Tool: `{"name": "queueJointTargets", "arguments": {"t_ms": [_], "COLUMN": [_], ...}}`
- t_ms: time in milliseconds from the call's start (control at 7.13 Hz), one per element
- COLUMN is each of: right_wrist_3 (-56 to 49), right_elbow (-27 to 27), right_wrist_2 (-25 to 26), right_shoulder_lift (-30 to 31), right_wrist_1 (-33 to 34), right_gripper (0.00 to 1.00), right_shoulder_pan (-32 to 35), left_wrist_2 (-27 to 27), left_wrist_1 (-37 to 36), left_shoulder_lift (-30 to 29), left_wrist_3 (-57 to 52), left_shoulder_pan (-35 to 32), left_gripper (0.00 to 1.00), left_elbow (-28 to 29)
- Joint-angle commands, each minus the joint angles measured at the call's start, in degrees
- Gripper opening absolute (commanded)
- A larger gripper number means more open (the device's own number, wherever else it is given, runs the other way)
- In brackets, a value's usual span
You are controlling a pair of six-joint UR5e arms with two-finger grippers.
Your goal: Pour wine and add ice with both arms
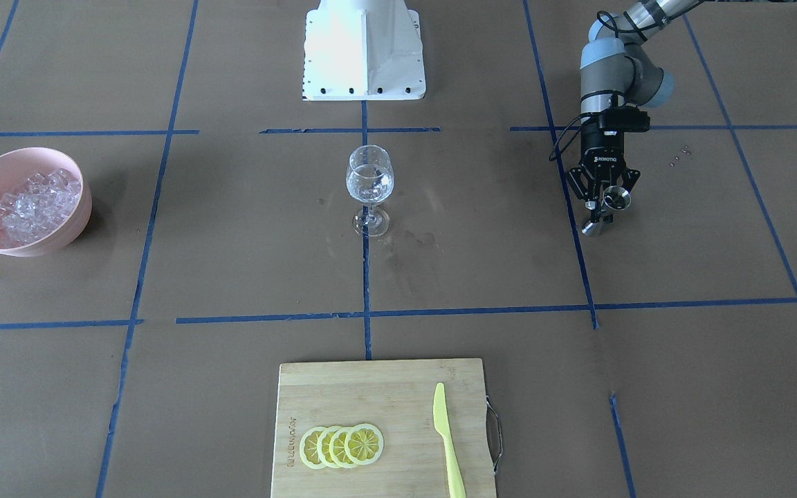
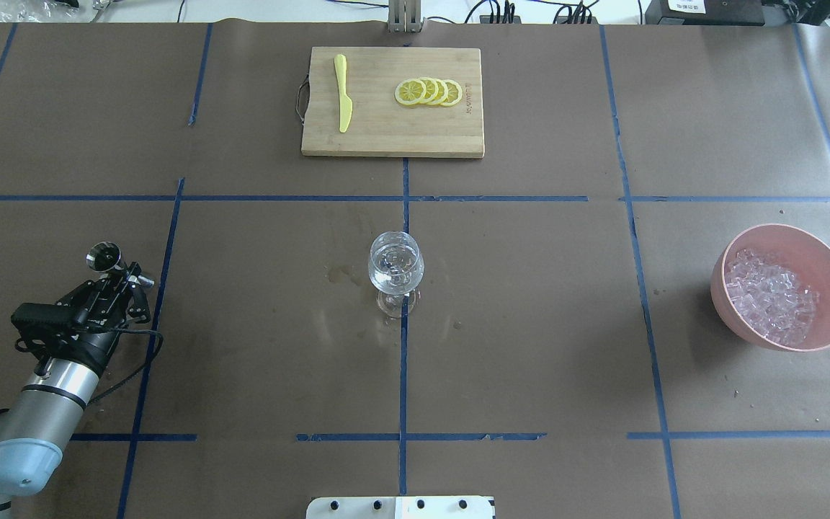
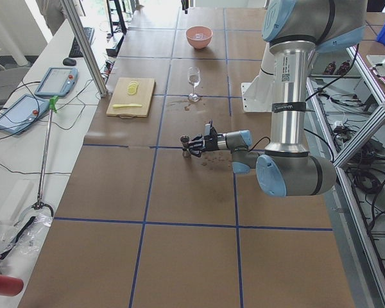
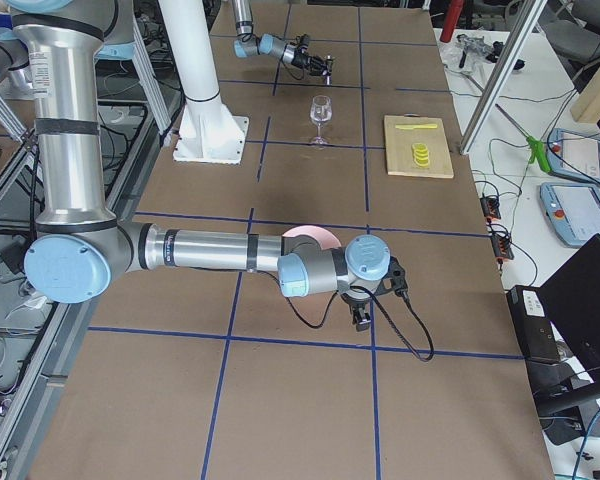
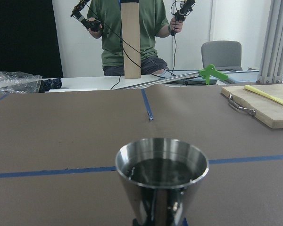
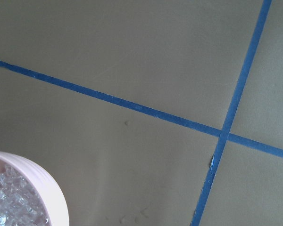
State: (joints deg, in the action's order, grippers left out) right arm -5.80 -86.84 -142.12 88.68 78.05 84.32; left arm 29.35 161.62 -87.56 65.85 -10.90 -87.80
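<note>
Overhead exterior shows the left gripper (image 2: 127,280) clamped on a metal cup (image 2: 103,256), well apart from the wine glass (image 2: 395,270). The pour seems not yet begun, so the cup must travel level, then tip over the rim. The right gripper (image 4: 363,312) hangs by the bowl (image 2: 797,241) of ice (image 2: 772,295); I cannot tell its opening.

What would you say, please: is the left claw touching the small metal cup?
Touching. The front-facing view shows the left claw closed on the metal cup, a finger pressed against each side of it.
</note>
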Motion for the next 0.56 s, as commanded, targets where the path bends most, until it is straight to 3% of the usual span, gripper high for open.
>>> {"name": "queueJointTargets", "arguments": {"t_ms": [0,280,421], "right_wrist_3": [0.09,0.09,0.09], "right_elbow": [0.0,-1.05,-1.49], "right_wrist_2": [0.0,-0.79,-0.88], "right_shoulder_lift": [0.0,-0.09,-0.18], "right_wrist_1": [0.0,-0.09,-0.09], "right_gripper": [1.0,1.0,1.0], "right_shoulder_pan": [-0.03,-0.03,-0.03], "left_wrist_2": [-0.96,0.0,0.35], "left_wrist_1": [3.24,4.05,4.22], "left_shoulder_lift": [-0.07,-2.59,-5.05], "left_wrist_3": [-0.1,-1.68,-9.0], "left_shoulder_pan": [-0.26,-0.44,-0.7], "left_gripper": [0.0,0.0,0.0], "left_elbow": [-0.17,-2.96,-5.16]}}
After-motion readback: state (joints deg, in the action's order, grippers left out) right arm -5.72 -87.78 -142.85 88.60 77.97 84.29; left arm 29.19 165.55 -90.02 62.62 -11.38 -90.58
